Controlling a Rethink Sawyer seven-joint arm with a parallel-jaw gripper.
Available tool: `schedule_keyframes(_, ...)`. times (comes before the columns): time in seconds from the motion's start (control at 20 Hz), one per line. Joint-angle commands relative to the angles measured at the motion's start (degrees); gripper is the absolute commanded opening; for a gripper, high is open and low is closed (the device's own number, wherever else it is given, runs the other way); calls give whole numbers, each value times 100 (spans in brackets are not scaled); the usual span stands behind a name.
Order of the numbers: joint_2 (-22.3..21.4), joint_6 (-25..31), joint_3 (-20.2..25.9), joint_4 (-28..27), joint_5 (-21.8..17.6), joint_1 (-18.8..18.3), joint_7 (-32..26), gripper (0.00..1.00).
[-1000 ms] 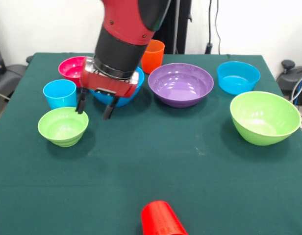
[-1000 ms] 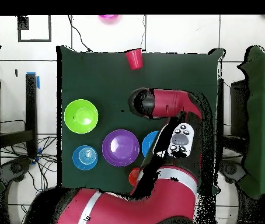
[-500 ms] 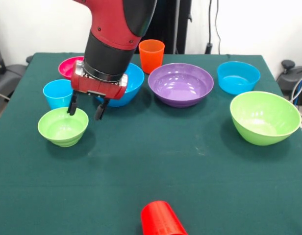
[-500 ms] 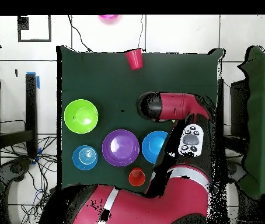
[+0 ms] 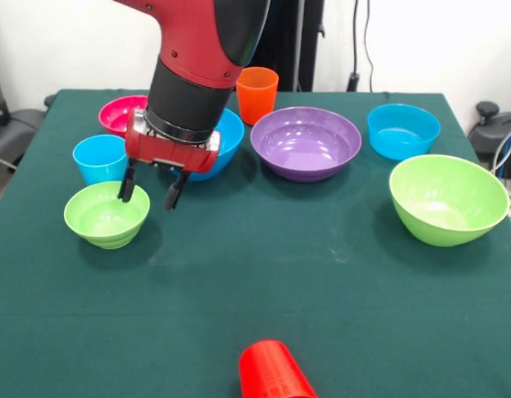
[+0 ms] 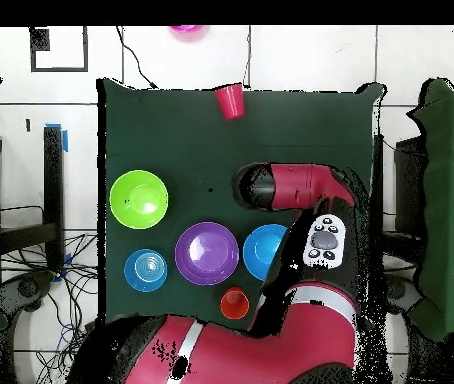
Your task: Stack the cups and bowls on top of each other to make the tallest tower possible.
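A red cup [image 5: 272, 372] is seen lying on its side at the near edge of the tabletop [image 5: 322, 274], close to the middle; in the overhead view it [image 6: 230, 101] is found at the top edge of the green cloth. Farther back, a small lime green bowl [image 5: 106, 215] is set upright near the left edge, and a large lime green bowl [image 5: 449, 199] is set near the right edge. The gripper [image 5: 149, 191] is held just above the right rim of the small lime green bowl, its two dark fingers [image 5: 125, 186] spread apart and pointed down, with nothing held between them. Just behind the small lime green bowl, a light blue cup [image 5: 101, 158] is stood upright by the left edge. Behind the gripper, a blue bowl [image 5: 225, 137] is partly hidden by the arm [image 5: 201, 66]. A purple bowl [image 5: 306, 143] is placed beside it at the middle, and a second blue bowl [image 5: 403, 130] is placed toward the far right corner. At the far edge, a hot pink bowl [image 5: 121, 114] and an upright orange cup [image 5: 257, 94] are seen. No piece is stacked on another.
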Motion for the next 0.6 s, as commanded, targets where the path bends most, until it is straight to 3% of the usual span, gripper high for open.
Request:
schedule_keyframes(0.05, 415, -438, 522, 252, -363, 176, 313, 100)
schedule_keyframes(0.6, 588, -607, 477, 83, -452, 176, 217, 100)
